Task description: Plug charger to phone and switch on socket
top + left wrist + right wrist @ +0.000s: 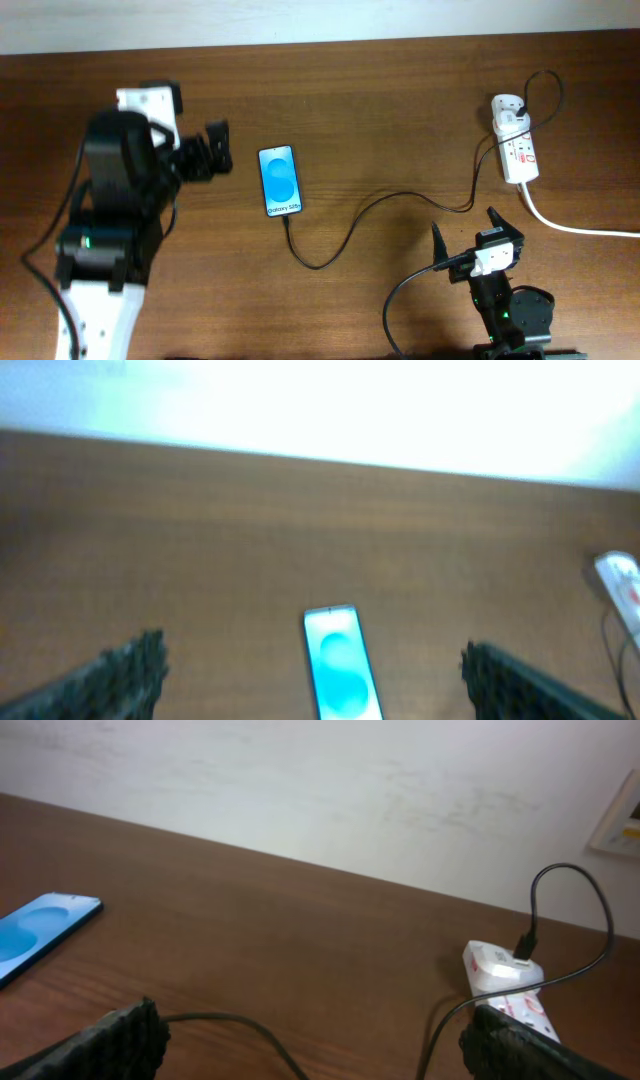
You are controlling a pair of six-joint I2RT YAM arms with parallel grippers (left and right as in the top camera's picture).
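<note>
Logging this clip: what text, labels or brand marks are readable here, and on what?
"Galaxy S25+": dark, on the blue screen of the phone, overhead view.
Red markings on the socket: too small to read.
Label on the wall plate, right wrist view: too blurred to read.

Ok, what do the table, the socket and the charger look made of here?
The table looks like dark brown wood or veneer, with visible grain streaks and a dull sheen. The socket looks like smooth white moulded plastic with red printing. The charger's cable is thin and black, probably plastic-sheathed, since it lies in loose curves.
</note>
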